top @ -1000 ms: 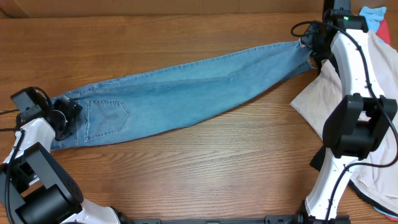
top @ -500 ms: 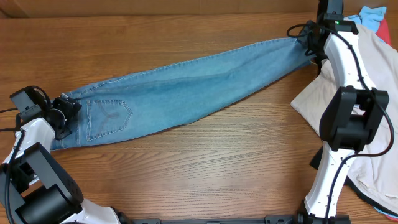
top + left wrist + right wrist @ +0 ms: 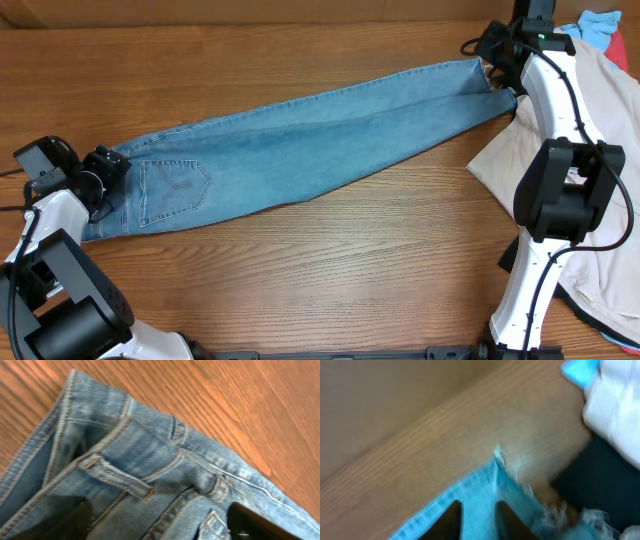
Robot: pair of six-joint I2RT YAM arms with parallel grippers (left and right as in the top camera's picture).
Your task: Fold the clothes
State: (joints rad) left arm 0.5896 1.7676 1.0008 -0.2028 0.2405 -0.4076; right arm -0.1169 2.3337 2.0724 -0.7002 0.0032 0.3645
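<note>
The light-blue jeans [image 3: 300,140] lie stretched out diagonally across the wooden table, waistband at the left, frayed hem at the upper right, one back pocket [image 3: 172,190] facing up. My left gripper [image 3: 103,172] is open over the waistband [image 3: 150,480], with belt loops showing in the left wrist view. My right gripper [image 3: 492,72] is opening just above the frayed hem [image 3: 500,475]. The right wrist view is blurred.
A large beige garment [image 3: 590,150] lies at the right edge under my right arm. A pale-blue cloth [image 3: 600,22] and a red bit lie at the top right corner. Bare wood [image 3: 300,270] spreads in front of the jeans.
My right gripper has pulled the hem away from me, stretching the leg straighter. The left gripper has stayed put over the waistband.
</note>
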